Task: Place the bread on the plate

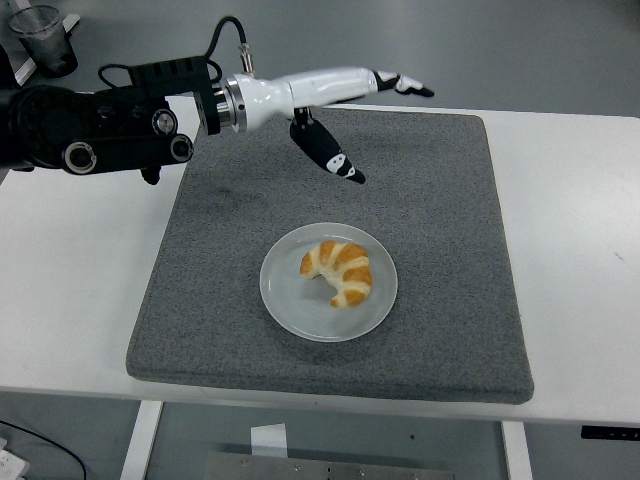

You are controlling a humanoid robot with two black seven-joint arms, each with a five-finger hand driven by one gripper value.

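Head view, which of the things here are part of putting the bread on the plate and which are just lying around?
Part of the job:
- bread, a croissant lying on the plate
- plate, on the grey mat
- left hand, open and raised above the mat's far side

Just lying around:
- grey mat under the plate
- plastic cup on the floor, far left
- small square object on the floor
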